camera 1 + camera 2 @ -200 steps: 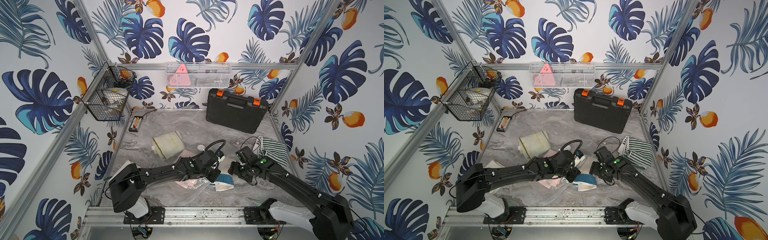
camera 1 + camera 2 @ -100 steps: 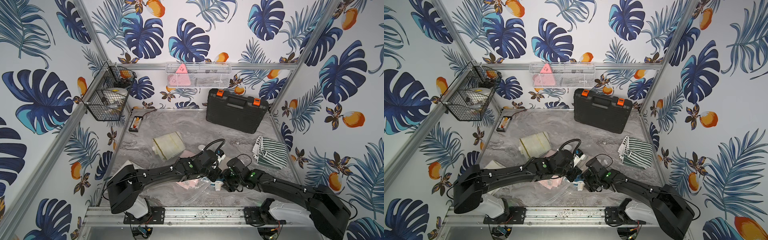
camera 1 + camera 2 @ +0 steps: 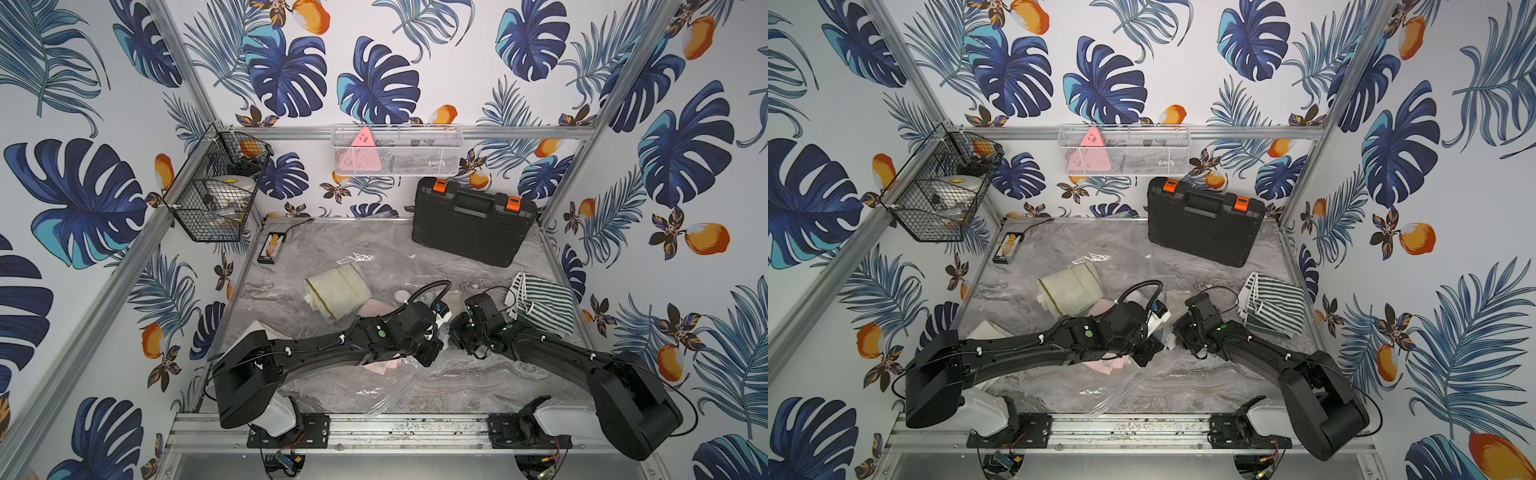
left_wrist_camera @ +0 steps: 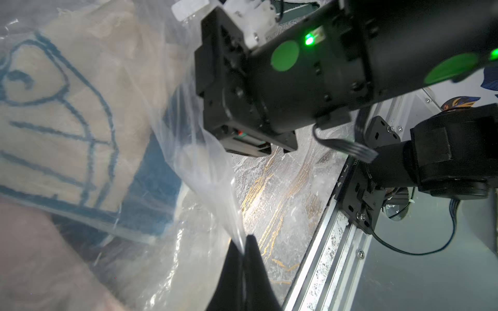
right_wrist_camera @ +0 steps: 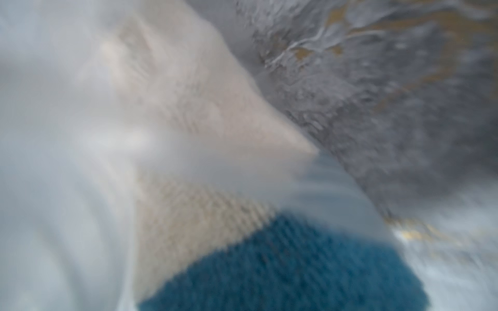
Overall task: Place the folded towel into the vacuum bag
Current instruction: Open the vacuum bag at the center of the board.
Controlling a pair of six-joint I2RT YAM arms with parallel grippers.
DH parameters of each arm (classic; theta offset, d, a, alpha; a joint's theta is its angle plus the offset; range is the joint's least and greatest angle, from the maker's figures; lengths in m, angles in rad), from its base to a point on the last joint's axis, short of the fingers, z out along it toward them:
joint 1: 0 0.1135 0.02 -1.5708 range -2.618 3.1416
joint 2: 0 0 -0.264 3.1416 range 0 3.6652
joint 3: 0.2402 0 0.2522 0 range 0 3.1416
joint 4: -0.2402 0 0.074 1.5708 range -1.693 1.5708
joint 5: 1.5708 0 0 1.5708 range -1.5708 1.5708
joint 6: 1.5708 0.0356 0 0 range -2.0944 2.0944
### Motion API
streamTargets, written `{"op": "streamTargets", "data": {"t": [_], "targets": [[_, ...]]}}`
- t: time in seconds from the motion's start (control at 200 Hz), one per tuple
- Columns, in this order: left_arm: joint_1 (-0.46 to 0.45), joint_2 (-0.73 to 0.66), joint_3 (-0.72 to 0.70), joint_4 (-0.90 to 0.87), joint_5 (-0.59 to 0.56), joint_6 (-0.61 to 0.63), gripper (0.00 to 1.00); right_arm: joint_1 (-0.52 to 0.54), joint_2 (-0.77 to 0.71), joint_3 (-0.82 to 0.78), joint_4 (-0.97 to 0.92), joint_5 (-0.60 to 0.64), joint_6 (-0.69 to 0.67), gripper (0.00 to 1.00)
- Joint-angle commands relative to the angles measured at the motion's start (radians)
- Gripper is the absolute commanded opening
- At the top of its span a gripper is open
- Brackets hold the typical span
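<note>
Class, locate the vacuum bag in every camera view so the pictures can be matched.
Both top views: vacuum bag lies clear mid-table, corner near the front.
Left wrist: its film pinched in the shut left end effector.
Right wrist: too blurred to tell.
Shared landmark: grey marble tabletop.

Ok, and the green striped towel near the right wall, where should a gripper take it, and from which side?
Probably the stacked edge that faces the middle of the table. The green striped towel lies folded flat, and its layers show at that edge. Come low from the middle, because the right wall stands close on the far side. Pinching all layers should keep the fold.
</note>
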Motion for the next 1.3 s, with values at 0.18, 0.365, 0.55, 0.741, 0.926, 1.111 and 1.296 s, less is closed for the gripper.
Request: {"op": "streamTargets", "data": {"t": [0.18, 0.365, 0.55, 0.741, 0.926, 1.111, 1.296], "targets": [[-0.006, 0.028, 0.032, 0.025, 0.047, 0.002, 0.0, 0.043, 0.092, -0.002, 0.189, 0.073, -0.033, 0.31], [-0.005, 0.045, 0.032, 0.015, 0.042, 0.012, 0.0, 0.043, 0.192, 0.097, 0.22, 0.095, -0.152, 0.34], [-0.005, 0.042, 0.039, 0.011, 0.038, 0.017, 0.0, 0.029, 0.24, 0.139, 0.228, 0.109, -0.236, 0.38], [-0.003, 0.037, 0.043, 0.023, 0.0, -0.008, 0.0, 0.023, 0.263, 0.262, -0.003, -0.02, -0.297, 0.64], [0.036, -0.004, 0.034, 0.057, -0.02, -0.065, 0.0, 0.136, 0.033, 0.037, 0.036, -0.076, -0.142, 0.73], [0.038, 0.002, 0.044, 0.068, -0.002, -0.073, 0.0, 0.325, 0.013, 0.011, 0.084, -0.021, -0.068, 0.73], [0.039, -0.021, 0.01, 0.062, -0.025, -0.073, 0.0, 0.405, -0.026, -0.025, 0.12, 0.052, 0.013, 0.73]]}}
